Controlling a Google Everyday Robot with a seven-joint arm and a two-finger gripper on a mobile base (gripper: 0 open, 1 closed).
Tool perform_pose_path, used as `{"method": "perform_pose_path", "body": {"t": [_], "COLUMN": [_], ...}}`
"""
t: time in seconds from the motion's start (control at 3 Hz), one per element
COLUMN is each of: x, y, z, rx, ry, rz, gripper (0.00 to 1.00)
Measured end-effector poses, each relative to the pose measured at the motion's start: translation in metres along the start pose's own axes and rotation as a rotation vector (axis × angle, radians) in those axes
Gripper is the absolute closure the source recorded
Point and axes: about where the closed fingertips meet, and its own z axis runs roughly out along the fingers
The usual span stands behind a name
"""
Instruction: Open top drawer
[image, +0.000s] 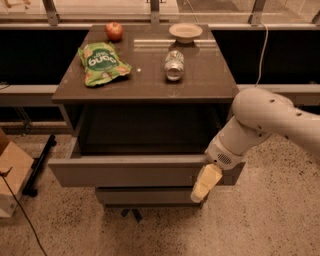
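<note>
One top drawer (125, 172) stands pulled out beneath the tabletop (200, 85). We see its front panel stretching toward nine o'clock from our gripper (205, 183), which sits against the panel's right end (clamped or apart, we cannot tell).

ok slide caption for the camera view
Top drawer pulled out, end effector at the right end of its front; apple, bag, can and bowl on the cabinet top.
</note>
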Motion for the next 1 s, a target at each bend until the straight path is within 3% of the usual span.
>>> {"method": "perform_pose_path", "body": {"t": [0.33,1.0], "x": [0.016,0.023], "y": [0.038,0.046], "z": [-0.001,0.01], "rx": [-0.061,-0.106], "ry": [0.019,0.069], "rz": [0.045,0.044], "gripper": [0.0,0.0]}}
